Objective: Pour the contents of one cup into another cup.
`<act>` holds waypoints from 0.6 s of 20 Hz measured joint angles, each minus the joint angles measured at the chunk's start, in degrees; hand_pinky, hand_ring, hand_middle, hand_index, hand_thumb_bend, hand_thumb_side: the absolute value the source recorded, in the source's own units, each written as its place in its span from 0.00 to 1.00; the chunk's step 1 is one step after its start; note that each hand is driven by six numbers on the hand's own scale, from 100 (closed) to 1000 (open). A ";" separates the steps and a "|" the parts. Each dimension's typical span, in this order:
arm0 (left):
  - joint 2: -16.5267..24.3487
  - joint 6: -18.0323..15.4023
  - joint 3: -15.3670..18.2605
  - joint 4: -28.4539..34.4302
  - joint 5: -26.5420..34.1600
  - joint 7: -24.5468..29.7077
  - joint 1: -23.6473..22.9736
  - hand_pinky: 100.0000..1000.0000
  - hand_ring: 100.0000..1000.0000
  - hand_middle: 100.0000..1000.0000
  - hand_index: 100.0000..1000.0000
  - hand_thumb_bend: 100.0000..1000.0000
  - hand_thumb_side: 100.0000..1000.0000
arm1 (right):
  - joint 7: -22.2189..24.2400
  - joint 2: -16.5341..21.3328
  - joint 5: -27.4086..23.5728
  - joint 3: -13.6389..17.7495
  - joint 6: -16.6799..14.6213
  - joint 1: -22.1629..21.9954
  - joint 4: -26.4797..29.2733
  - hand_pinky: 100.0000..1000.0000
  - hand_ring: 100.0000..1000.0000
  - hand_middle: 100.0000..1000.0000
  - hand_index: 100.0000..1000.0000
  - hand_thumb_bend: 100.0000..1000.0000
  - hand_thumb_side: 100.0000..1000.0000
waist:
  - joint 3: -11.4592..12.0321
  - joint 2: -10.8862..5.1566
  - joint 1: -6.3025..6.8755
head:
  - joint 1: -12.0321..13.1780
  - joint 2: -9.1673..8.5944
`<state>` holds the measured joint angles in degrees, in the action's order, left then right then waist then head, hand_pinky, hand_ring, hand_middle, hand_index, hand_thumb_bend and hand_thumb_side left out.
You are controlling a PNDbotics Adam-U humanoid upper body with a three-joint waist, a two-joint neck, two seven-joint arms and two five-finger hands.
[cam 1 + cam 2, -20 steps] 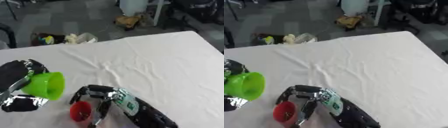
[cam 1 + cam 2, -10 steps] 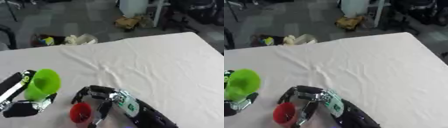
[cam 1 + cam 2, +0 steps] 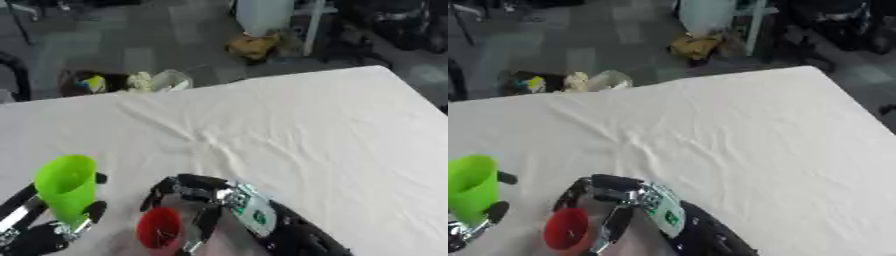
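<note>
Left hand [image 3: 39, 230] grips the upright green cup [image 3: 66, 187]; right hand [image 3: 210, 200] curls round the red cup [image 3: 159, 229].

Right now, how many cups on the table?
2. The green cup is upright near the table's left edge, held in the left hand. The red cup stands right of it, inside the right hand. No others visible.

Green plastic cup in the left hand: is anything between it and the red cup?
Nothing visible. The green plastic cup, held in the left hand, is beside the small red cup, which the right hand holds; only bare white tablecloth lies between.
</note>
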<state>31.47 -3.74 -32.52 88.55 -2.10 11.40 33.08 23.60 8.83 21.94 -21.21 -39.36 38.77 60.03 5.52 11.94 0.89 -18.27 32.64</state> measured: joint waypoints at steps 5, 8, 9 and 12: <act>0.09 -3.80 -0.53 -0.03 -4.91 1.93 -0.35 0.71 1.00 0.96 0.96 0.87 0.80 | -0.11 -0.01 0.09 -0.01 -0.10 0.00 -0.03 0.90 0.60 0.47 0.76 0.83 0.59 | 0.01 0.00 0.00 | -0.06 0.00; 0.35 -5.76 -0.61 -0.01 -9.25 2.39 -0.43 0.74 1.00 0.97 0.97 0.90 0.80 | -0.16 -0.01 0.09 -0.01 -0.14 -0.01 -0.14 0.90 0.61 0.47 0.76 0.83 0.59 | 0.05 0.00 -0.01 | -0.14 0.00; 0.36 -6.25 -0.60 -0.01 -10.68 2.26 -0.55 0.74 1.00 0.97 0.96 0.90 0.80 | -0.19 -0.01 0.09 -0.01 -0.18 -0.01 -0.16 0.90 0.61 0.47 0.76 0.83 0.59 | 0.05 0.00 -0.01 | -0.21 0.00; 0.52 -7.22 -0.40 -0.03 -13.81 1.31 -0.91 0.74 1.00 0.97 0.96 0.89 0.80 | -0.28 -0.01 0.10 -0.01 -0.19 -0.01 -0.19 0.90 0.61 0.47 0.76 0.83 0.59 | 0.05 0.00 -0.19 | -0.38 0.00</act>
<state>31.99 -10.96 -32.92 88.51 -15.91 12.71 32.17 23.32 8.82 22.04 -21.21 -39.54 38.76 59.85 5.57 11.94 0.70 -18.66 32.64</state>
